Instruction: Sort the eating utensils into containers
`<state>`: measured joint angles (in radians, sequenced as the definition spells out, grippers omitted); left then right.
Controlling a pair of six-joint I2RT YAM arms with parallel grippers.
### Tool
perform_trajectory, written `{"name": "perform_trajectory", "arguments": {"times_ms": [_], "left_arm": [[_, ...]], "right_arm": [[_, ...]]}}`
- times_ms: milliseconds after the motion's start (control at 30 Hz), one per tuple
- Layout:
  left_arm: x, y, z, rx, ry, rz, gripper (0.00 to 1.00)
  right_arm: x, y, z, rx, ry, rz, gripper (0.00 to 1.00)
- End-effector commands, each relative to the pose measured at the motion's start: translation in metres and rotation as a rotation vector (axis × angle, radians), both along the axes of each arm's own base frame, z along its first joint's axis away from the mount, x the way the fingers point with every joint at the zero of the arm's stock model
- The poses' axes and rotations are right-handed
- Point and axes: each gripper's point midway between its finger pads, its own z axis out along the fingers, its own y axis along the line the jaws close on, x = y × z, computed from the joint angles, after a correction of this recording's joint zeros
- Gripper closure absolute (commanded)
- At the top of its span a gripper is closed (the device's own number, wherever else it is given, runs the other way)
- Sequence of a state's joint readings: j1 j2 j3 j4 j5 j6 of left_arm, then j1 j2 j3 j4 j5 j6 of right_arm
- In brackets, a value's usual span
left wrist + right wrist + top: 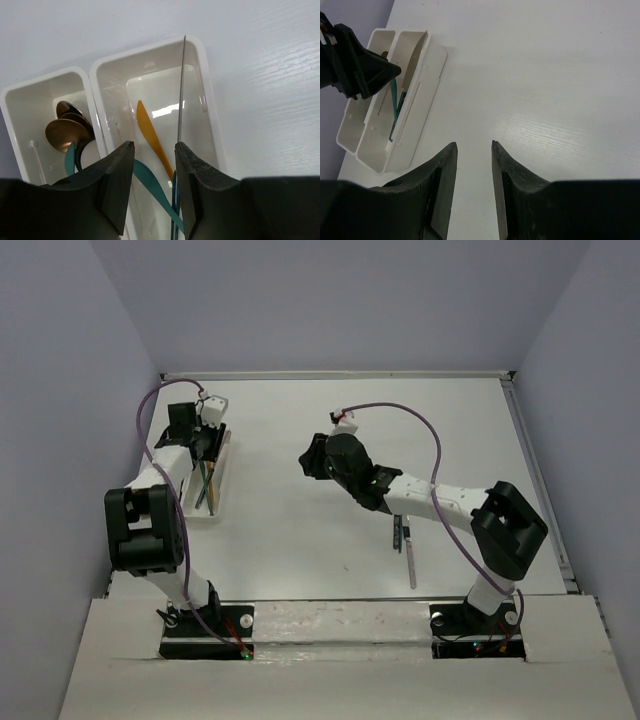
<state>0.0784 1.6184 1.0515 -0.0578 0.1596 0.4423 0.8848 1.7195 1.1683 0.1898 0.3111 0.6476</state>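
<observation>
I can't make out any text, label, brand name, number or sign in any of my three camera views.

white table (300,540) with paired white trays (205,517) at left, two loose utensils (410,562) at right
</observation>
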Motion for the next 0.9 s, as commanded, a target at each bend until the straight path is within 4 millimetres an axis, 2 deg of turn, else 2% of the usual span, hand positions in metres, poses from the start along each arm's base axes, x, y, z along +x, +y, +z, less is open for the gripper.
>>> {"name": "perform_trajectory", "arguments": {"times_ms": [0,233,367,500,667,767,867], "left_arm": [[0.016,-0.006,0.011,-0.007,-0.046,-0.009,0.51],[0.019,-0.015,0.01,-0.03,-0.039,-0.037,0.52],[0.021,-0.015,0.002,-0.031,-0.015,-0.032,0.56],[0.022,-0.015,-0.008,-0.036,0.01,-0.027,0.65],[0.021,-0.017,-0.014,-0.046,0.026,-0.024,0.71],[0.02,-0.018,-0.016,-0.055,0.031,-0.022,0.84],[0.017,-0.017,-0.014,-0.058,0.03,-0.014,0.93]], "right_arm": [[0.001,-0.008,0.022,0.021,-0.064,-0.022,0.6],[0.001,-0.016,0.015,0.009,-0.055,-0.036,0.6],[0.002,-0.022,0.01,0.001,-0.048,-0.047,0.61],[0.001,-0.026,0.008,-0.003,-0.046,-0.056,0.61],[0.0,-0.029,0.006,-0.01,-0.047,-0.064,0.61],[0.003,-0.033,0.006,-0.012,-0.046,-0.073,0.61],[0.002,-0.035,0.004,-0.015,-0.044,-0.076,0.61]]}}
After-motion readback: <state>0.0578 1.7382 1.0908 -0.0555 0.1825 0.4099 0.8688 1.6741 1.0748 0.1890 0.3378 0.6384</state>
